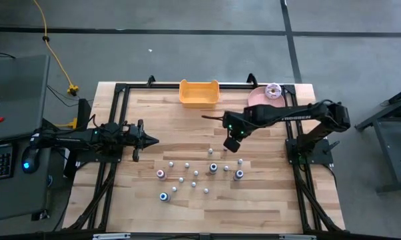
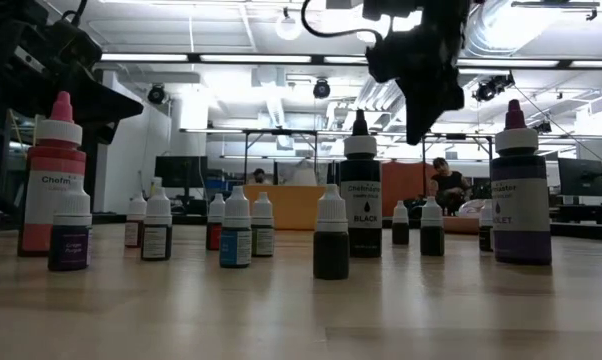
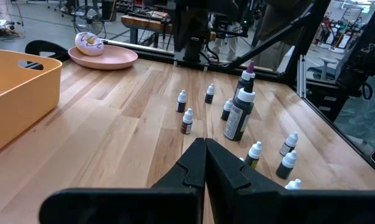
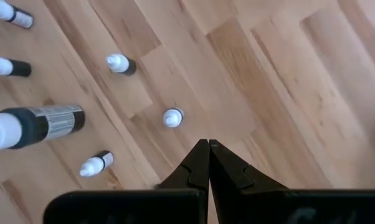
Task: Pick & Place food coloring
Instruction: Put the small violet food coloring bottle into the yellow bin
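tiny bottles (image 1: 195, 175) on tabletop (image 1: 154, 113): light, stiff, tippy; pinch at cap. right gripper (image 1: 231, 145) above, jaws clenched empty; left gripper (image 1: 151, 141) clenched, waiting.

On the wooden table (image 1: 147, 213) stand about fifteen food coloring bottles (image 1: 195, 173), clustered in the lower middle of the overhead picture. Roughly four are larger ones showing colour from above; the rest are tiny, with whitish caps, and the exact split is hard to tell. There is one yellow bin (image 1: 199, 93) at the upper middle, and one pink plate (image 1: 259, 97) to its right carrying one donut (image 1: 273, 90). Two robot arms reach in, one from each side.
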Controlling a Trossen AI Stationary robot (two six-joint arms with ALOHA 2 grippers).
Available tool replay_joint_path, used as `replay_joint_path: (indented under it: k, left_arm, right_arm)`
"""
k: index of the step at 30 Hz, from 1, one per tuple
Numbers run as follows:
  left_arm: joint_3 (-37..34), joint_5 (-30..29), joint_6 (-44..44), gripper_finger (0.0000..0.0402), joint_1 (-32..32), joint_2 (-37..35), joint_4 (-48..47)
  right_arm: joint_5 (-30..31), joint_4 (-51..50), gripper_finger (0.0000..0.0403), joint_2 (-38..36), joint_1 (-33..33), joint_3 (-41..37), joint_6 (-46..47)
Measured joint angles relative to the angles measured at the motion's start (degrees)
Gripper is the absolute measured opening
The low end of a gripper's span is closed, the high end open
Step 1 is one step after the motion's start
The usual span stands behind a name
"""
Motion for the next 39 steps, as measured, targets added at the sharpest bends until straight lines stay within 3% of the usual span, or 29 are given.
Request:
replay_joint_path:
  k: [10, 16, 22, 25, 31, 39]
  left_arm:
    - [0.01, 0.0, -0.01, 0.0001, -0.01, 0.0, 0.0]
    - [0.01, 0.0, -0.01, 0.0001, -0.01, -0.01, 0.0]
    - [0.01, 0.07, -0.01, 0.0001, 0.0, -0.02, 0.0]
    - [0.0, 0.07, -0.02, 0.0001, 0.0, -0.01, 0.0]
    - [0.01, 0.1, 0.0, 0.0001, 0.01, -0.01, 0.0]
    - [0.01, 0.13, -0.02, 0.0001, -0.01, 0.0, 0.0]
  right_arm:
    - [-4.48, 7.53, 0.0013, 0.01, 2.64, -6.08, 7.04]
    - [-9.68, 10.46, 0.0063, 0.32, 2.45, -6.5, 8.04]
    - [-15.11, 9.55, 0.012, 4.46, 2.44, -2.66, 2.72]
    - [-14.28, 4.09, 0.0139, 7.16, 2.24, 2.26, -3.62]
    - [-6.28, -7.21, 0.0161, 12.06, 1.59, 10.65, -16.47]
    - [-7.6, -6.83, 0.0166, 15.47, 0.57, 10.35, -15.84]
